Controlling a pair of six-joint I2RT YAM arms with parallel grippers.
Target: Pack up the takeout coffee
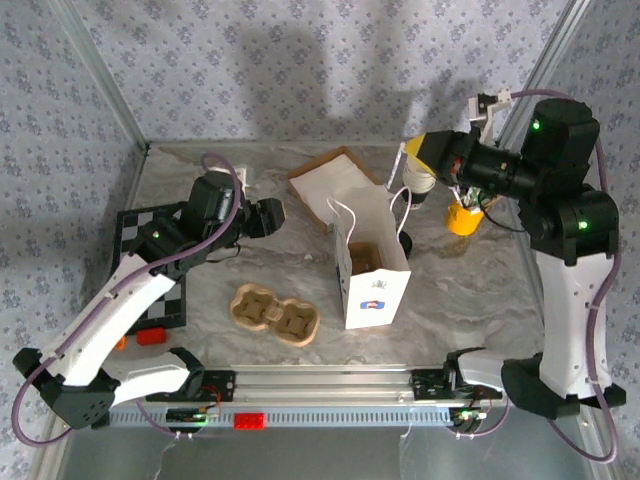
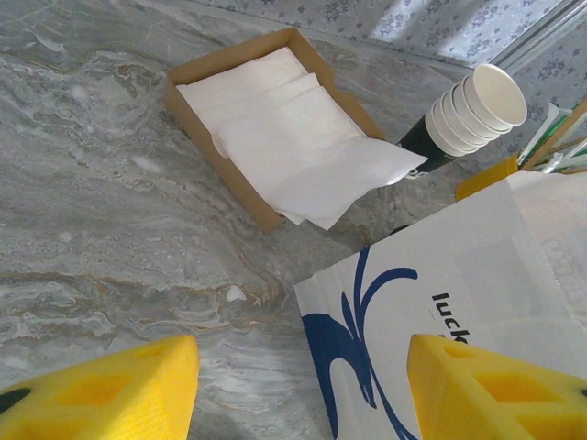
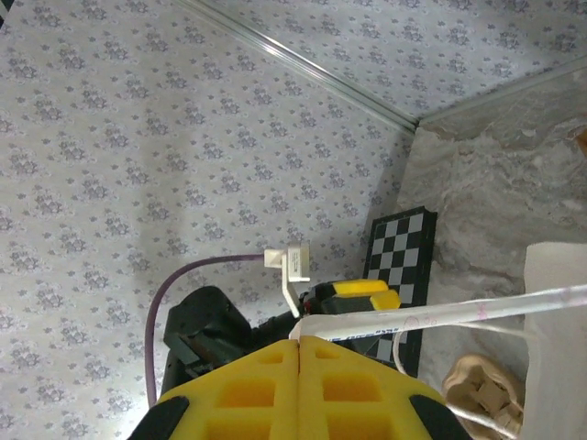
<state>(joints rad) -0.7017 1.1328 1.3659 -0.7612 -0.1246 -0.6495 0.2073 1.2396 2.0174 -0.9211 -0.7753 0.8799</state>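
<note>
Altogether one paper bag (image 2: 440,275), one lidless cup stack (image 2: 472,110) and one napkin box (image 2: 229,59) lie ahead of the left gripper (image 2: 298,367), whose two fingers (image 2: 110,390) gape wide on nothing. The right gripper (image 3: 300,346) has its two fingers pinching a paper-wrapped straw (image 3: 440,314) tight; whether the black disc (image 1: 403,243) near them is the takeout coffee, I cannot tell.

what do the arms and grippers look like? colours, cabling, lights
Both the left arm and right arm have white curved shells, black joint housings and green lights. A purple cable loops along each. The left gripper and right gripper carry chunky yellow fingers with square recessed pockets.
</note>
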